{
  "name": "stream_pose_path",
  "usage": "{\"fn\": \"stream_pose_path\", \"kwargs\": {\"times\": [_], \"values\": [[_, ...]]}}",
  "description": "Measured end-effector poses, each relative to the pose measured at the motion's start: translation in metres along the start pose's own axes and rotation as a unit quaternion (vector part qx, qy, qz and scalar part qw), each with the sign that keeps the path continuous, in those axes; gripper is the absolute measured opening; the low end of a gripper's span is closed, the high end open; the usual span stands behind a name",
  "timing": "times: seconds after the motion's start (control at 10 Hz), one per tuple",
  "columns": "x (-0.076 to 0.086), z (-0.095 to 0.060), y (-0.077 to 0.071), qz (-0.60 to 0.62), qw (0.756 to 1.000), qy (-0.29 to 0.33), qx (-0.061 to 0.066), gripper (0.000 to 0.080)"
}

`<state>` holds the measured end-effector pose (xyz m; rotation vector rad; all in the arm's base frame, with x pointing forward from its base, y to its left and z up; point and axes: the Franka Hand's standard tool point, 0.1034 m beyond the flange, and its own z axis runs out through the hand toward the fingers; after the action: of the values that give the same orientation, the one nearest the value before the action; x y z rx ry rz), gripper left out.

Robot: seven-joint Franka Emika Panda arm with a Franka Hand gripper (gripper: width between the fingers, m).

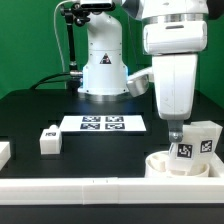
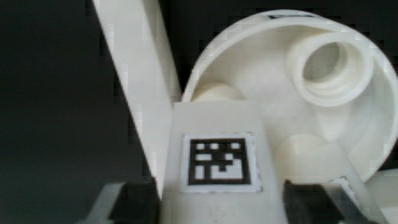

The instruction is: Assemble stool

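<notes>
Stool leg (image 2: 222, 165) — white plastic block, judged light, stiff, slick-faced — is standing pinched across its flat sides in the gripper (image 1: 177, 140), in the round seat (image 1: 163, 166) lying on the tabletop (image 1: 90, 160) at the exterior view's right.

Base (image 1: 101, 68): glossy white, a rounded cone that widens toward the table, with a small dark mark on its front.
Upper joints (image 1: 88, 12): white shells broken up by silver rings.
Dark line beside the base (image 1: 68, 40): thin and black; cannot tell whether it is a cable or a post.
Wrist shell (image 1: 168, 35): large, smooth, white, with rounded corners.
Gripper (image 1: 176, 138): white boxy body that narrows to short grey tips.
Fingers (image 2: 128, 205): pale grey and flat-sided, blurred in the wrist view.
</notes>
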<state>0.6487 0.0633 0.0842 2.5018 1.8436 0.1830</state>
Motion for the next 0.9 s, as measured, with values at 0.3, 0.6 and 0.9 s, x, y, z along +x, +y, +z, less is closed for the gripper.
{"fn": "stream_pose_path", "kwargs": {"times": [0.3, 0.6, 0.9], "values": [[-0.0058, 0.0003, 0.0012, 0.124, 0.992, 0.003, 0.0, 0.0336], [-0.006, 0.0009, 0.0011, 0.268, 0.963, 0.009, 0.002, 0.0337], [-0.0041, 0.0011, 0.0002, 0.398, 0.917, 0.012, 0.006, 0.0337]]}}
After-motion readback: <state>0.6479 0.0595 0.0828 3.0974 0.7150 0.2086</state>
